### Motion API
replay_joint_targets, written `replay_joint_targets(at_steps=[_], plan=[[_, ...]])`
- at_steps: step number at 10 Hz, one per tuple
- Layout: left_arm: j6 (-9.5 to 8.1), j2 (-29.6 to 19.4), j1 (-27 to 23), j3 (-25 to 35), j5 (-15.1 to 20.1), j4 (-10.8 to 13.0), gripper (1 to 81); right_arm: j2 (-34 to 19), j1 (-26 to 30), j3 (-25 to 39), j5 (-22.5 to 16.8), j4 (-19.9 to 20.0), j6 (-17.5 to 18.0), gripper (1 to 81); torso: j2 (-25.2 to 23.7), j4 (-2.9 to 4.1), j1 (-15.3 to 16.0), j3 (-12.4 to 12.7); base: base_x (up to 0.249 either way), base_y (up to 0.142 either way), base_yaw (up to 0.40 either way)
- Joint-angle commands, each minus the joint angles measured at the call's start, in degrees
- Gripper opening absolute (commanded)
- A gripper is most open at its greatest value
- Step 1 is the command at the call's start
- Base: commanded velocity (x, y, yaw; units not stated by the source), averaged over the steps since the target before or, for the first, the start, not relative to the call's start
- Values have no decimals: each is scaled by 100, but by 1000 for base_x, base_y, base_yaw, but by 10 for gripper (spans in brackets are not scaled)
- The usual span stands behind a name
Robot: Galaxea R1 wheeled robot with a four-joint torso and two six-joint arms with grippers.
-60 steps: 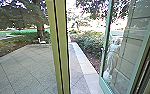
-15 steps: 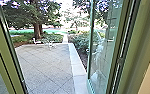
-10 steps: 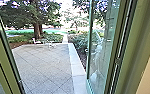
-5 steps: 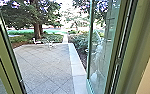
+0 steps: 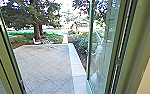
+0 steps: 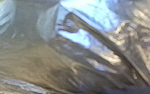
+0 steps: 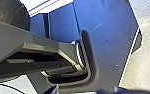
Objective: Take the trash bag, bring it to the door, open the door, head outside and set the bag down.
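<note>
Trash bag: glossy, creased plastic. Door: glass, green-framed, open. Paving: diagonal-jointed slabs. Both jaws: cannot tell opening or grip.

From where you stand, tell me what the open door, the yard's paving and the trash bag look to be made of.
Door: smooth glass, given its reflections; its green frame could be painted metal or wood.
Paving: matte grey stone or concrete, cut by straight joints.
Trash bag: thin, glossy plastic, judging by the creases and bright highlights.

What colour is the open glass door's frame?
The door's frame is green, clearest in the head view.
</note>
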Motion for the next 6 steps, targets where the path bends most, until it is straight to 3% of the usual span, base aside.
replay_joint_targets(at_steps=[1,6], plan=[[14,-31,-343,6,296,-5,10,52,254,34,-280,-50,-26,811,2,0,2,0,84,0,0],[14,-32,-343,6,296,-13,10,61,262,34,-280,-50,-26,811,-2,0,0,0,103,0,0]])
